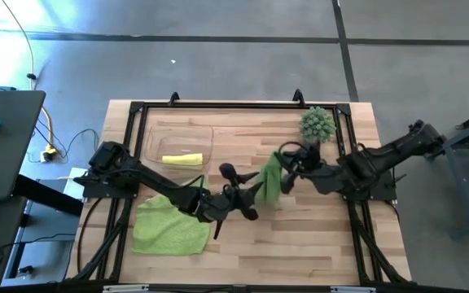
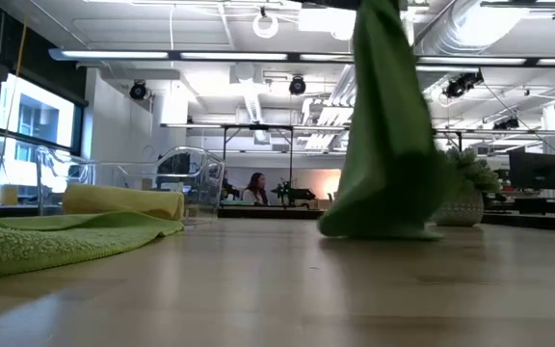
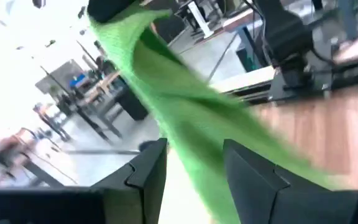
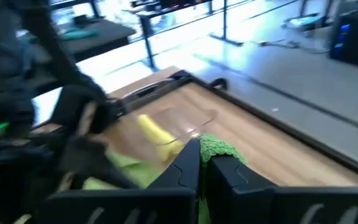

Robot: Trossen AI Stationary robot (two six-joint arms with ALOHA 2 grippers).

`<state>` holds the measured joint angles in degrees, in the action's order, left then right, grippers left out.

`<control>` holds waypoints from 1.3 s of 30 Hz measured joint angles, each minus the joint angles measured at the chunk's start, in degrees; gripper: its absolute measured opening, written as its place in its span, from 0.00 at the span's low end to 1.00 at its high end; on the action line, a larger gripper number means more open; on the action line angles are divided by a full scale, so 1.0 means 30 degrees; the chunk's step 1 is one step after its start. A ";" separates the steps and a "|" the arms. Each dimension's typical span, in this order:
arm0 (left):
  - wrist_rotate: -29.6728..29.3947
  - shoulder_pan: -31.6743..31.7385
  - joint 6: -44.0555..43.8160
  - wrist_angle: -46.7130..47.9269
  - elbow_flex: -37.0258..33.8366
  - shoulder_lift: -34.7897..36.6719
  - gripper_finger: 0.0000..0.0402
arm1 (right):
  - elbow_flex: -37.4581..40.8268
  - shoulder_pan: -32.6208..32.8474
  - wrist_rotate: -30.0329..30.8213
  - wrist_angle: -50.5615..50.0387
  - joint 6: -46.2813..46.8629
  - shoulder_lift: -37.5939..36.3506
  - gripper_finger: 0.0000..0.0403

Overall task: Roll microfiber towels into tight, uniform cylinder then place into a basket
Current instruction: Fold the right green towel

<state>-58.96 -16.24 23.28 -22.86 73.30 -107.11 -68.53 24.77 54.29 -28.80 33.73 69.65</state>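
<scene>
A lime green towel point(image 1: 270, 181) hangs from my right gripper point(image 1: 287, 163), which is shut on it above the table's middle; its lower end point(image 2: 374, 227) rests on the table. My left gripper point(image 1: 247, 195) is open beside it, and in the left wrist view the towel point(image 3: 185, 112) runs between its two fingers point(image 3: 148, 174). A second lime green towel point(image 1: 172, 224) lies flat at the near left. A yellow rolled towel point(image 1: 182, 159) lies in the clear basket point(image 1: 155, 138) at the far left. My right gripper pinches the towel's upper edge point(image 4: 217, 148) between its two shut fingers; one layer or several, I cannot tell. The towel hangs slack below the fingers, and its lower end point(image 2: 374, 227) lies bunched on the table.
A spiky green ball plant point(image 1: 317, 124) in a pot stands at the far right, close to my right arm. A black frame point(image 1: 218, 106) runs round the table's edges. There is bare wood along the near right point(image 1: 308, 244).
</scene>
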 joint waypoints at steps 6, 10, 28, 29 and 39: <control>0.2482 -0.0025 -0.3548 0.1730 0.0000 -0.0224 0.36 | 0.0015 -0.1338 0.0266 0.0009 -0.0710 0.0771 0.00; 0.2391 0.0475 -0.3863 0.3347 -0.0011 -0.1087 0.36 | 0.0015 -0.1623 0.0268 0.0009 0.0152 0.1237 0.00; -0.1513 0.0746 -0.1770 -0.2969 -0.0036 -0.2586 0.36 | 0.0020 -0.1509 0.0940 0.0060 0.3984 0.1450 0.00; -0.1509 0.0746 -0.1431 -0.3800 -0.0036 -0.2586 0.36 | 0.0022 -0.1508 0.0946 0.0095 0.4138 0.1450 0.00; -0.0635 0.1684 0.0315 -0.8894 -0.0029 -0.2586 0.36 | 0.0022 -0.1387 0.1002 0.0153 0.3644 0.1450 0.00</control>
<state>-60.86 -11.19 24.23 -49.55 73.21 -114.87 -68.47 20.61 57.30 -28.34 44.66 74.00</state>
